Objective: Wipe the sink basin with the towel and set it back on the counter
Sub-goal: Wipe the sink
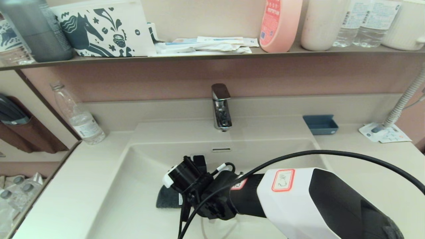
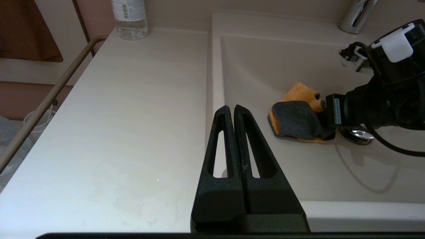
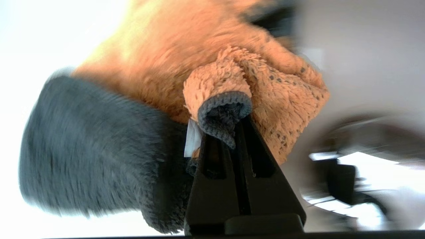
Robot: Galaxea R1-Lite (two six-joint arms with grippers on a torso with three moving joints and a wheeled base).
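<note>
The towel (image 2: 295, 119), orange-tan with a dark grey side, lies bunched on the floor of the cream-beige sink basin (image 2: 265, 59). My right gripper (image 3: 234, 124) is shut on a fold of the towel (image 3: 99, 149), low in the basin beside the chrome drain plug (image 2: 357, 135). In the head view my right wrist hides most of the towel (image 1: 167, 199), and only a grey corner shows. The faucet (image 1: 221, 108) and overflow slot (image 1: 221, 150) are at the basin's back. My left gripper (image 2: 231, 109) is shut and empty over the counter (image 2: 132, 116), at the basin's left rim.
A water bottle (image 1: 78, 116) stands at the counter's back left. At the back right are a blue tray (image 1: 320, 124), white paper packets (image 1: 385, 132) and a hose (image 1: 405, 99). The dark shelf (image 1: 212, 55) above holds bottles. A black cable (image 1: 332, 153) arcs over my right arm.
</note>
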